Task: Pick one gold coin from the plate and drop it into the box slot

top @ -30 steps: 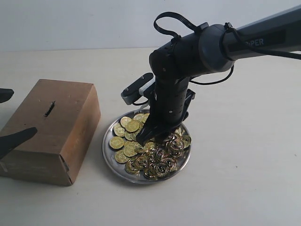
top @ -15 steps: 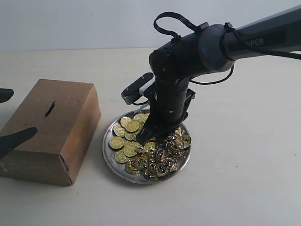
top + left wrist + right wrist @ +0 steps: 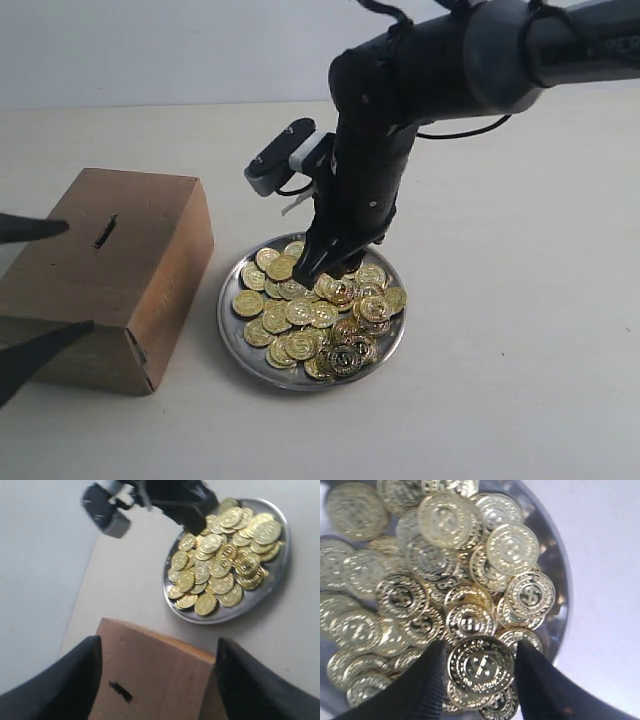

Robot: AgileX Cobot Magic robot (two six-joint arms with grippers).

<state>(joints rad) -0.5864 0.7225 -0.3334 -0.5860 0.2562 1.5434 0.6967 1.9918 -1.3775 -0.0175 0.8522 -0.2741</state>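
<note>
The round silver plate (image 3: 228,318) holds a heap of gold coins (image 3: 300,312). Just above its far side hangs my right gripper (image 3: 306,274). In the right wrist view this gripper (image 3: 480,650) is shut on one gold coin (image 3: 481,666), gripped by its edges and raised above the pile and the plate's rim (image 3: 560,570). The brown cardboard box (image 3: 140,250) stands left of the plate, with its dark slot (image 3: 105,231) on top. My left gripper (image 3: 159,650) is open, its fingers wide apart over the box (image 3: 165,680), near the slot (image 3: 120,692).
The right arm's wrist camera housing (image 3: 280,158) juts toward the box, above the gap between box and plate. The pale tabletop (image 3: 500,380) stretches to the right and front of the plate. A light wall stands behind.
My right gripper has risen off the coin pile with one coin between its fingers. The left gripper's fingers have shifted at the box, showing farther apart.
</note>
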